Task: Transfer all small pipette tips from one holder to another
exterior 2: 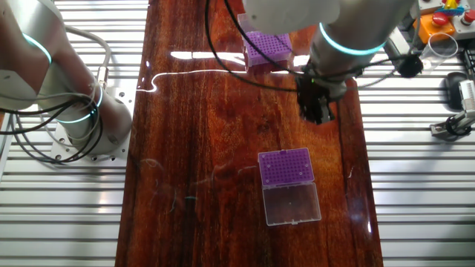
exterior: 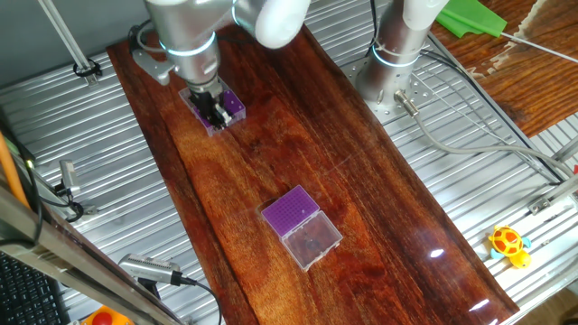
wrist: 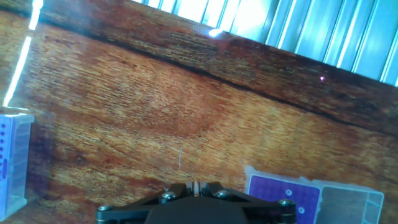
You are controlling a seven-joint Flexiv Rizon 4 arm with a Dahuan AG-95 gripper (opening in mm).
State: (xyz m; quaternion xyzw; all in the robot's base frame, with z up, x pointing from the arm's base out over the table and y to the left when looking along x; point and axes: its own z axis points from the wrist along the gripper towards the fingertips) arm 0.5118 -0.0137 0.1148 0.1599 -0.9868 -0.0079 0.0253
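My gripper (exterior 2: 316, 113) hangs above the wooden table between two purple tip holders. Its jaws stand almost closed on a thin pale pipette tip (wrist: 196, 185), which shows only in the hand view, where the gripper (wrist: 196, 186) sits at the bottom edge. One purple holder (exterior 2: 267, 47) stands at the far end of the table and shows partly behind the gripper in one fixed view (exterior: 231, 106). The other purple holder (exterior 2: 286, 165) lies nearer, with its clear lid (exterior 2: 293, 204) folded open. In the hand view the holders are at the left edge (wrist: 12, 162) and lower right (wrist: 283, 190).
The grey base of a second arm (exterior 2: 78, 122) stands on the slatted metal beside the table, with cables. A yellow toy (exterior: 508, 244) lies off the table's edge. A faint thin line (wrist: 180, 158) shows on the glossy wood below the hand.
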